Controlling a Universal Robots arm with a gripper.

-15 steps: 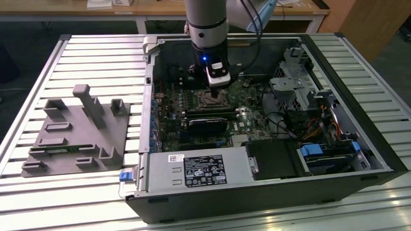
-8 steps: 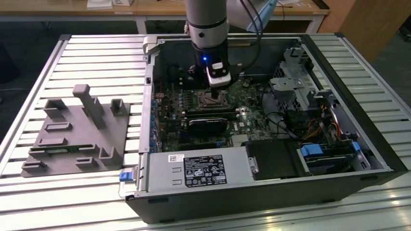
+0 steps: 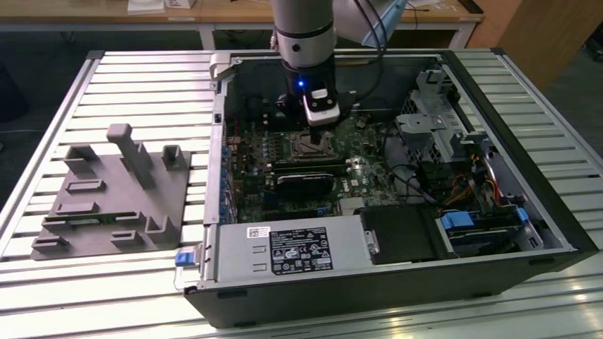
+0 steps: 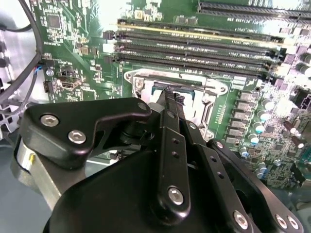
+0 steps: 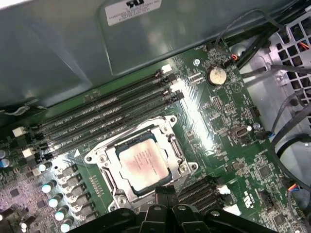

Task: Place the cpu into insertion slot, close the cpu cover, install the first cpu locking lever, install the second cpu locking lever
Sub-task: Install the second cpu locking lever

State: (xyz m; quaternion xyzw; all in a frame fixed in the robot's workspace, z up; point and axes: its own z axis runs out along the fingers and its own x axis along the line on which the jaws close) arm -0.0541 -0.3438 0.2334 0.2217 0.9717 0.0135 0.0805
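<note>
Hovering low over the motherboard, the gripper [image 4: 170, 94] has its fingers closed together, holding nothing. In the first wrist view's lower centre, the cpu [image 5: 142, 165] sits in the insertion slot [image 5: 112, 170], the cpu cover [image 5: 127, 138] framing it.

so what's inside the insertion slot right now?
The cpu sits in the insertion slot, silvery top up, with the cpu cover framing it. The pincer hides the slot's near edge; the contacts under the chip are covered.

cpu [image 5: 145, 166] in insertion slot [image 5: 112, 180], cover [image 5: 171, 143] closed
</note>
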